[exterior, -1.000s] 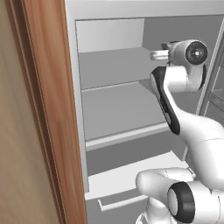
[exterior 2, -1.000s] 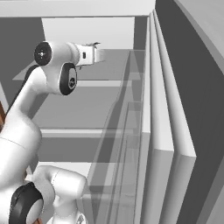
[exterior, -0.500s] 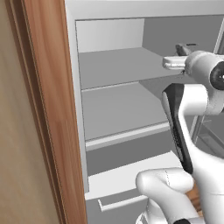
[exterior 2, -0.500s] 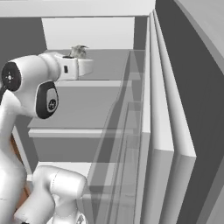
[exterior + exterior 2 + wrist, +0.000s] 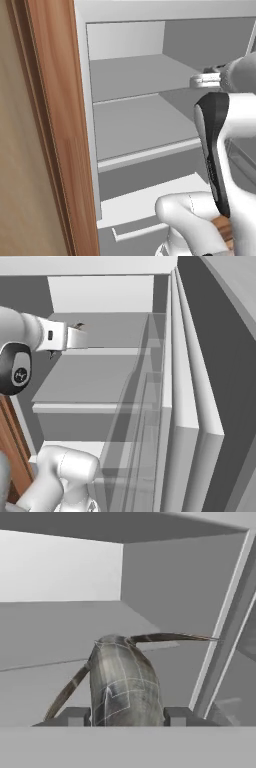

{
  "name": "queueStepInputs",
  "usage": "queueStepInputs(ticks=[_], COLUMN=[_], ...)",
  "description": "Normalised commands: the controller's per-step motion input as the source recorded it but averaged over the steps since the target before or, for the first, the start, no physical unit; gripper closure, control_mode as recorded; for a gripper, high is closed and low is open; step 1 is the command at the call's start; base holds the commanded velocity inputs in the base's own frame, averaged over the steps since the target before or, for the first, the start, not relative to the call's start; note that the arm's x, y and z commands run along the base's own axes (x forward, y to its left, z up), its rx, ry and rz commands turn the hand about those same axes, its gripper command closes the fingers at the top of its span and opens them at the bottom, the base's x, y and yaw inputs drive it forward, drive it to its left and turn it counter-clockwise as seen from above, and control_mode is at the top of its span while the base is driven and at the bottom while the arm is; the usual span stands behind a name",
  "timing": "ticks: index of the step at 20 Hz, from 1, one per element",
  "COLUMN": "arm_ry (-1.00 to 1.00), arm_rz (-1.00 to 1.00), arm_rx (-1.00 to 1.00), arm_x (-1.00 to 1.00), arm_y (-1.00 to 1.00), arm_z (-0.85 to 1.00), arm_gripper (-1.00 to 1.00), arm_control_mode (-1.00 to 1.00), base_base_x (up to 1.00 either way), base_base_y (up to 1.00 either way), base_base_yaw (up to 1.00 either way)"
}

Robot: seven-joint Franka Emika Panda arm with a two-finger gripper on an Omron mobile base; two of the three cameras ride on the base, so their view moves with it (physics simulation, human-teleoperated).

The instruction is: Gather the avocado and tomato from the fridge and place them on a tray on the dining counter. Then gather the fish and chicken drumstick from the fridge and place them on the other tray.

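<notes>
Gripping the fish (image 5: 125,682), the gripper (image 5: 128,716) has its two dark fingertips (image 5: 75,716) set against either flank of the grey, scaled body, which stands up between them with thin fins curving off to the sides. In the right base view the white hand reaches into the open fridge (image 5: 190,406) at the height of the upper shelf (image 5: 100,336), and a sliver of the fish's dark fins pokes past its tip, over that shelf's front edge. The left base view shows the hand near the right side of the compartment, above the middle shelf (image 5: 140,125).

My judgement is that the step in hand is drawing the fish out of the fridge. To do it well, the hold should stay firm and the pull should run straight back toward the opening, level, so the fins clear the shelf edge and the clear door bins (image 5: 142,421) on the right. The drawer (image 5: 140,215) below is not in the way.
</notes>
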Motion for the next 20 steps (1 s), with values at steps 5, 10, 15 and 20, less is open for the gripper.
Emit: queueStepInputs(ticks=[5,10,15,20], arm_ry=[0.17,0.15,-0.08,-0.09], arm_rz=[0.01,0.0,0.0,0.0], arm_rx=[0.03,0.02,0.0,0.0], arm_x=[-0.85,-0.22,-0.01,0.0], arm_y=[0.06,0.09,0.05,0.01], arm_z=[-0.09,-0.32,-0.3,-0.3], arm_gripper=[1.0,1.0,1.0,1.0], arm_control_mode=[-1.0,-1.0,-1.0,-1.0], base_base_x=[0.0,0.0,0.0,0.0], base_base_y=[0.0,0.0,0.0,0.0], base_base_yaw=[0.0,0.0,0.0,0.0])
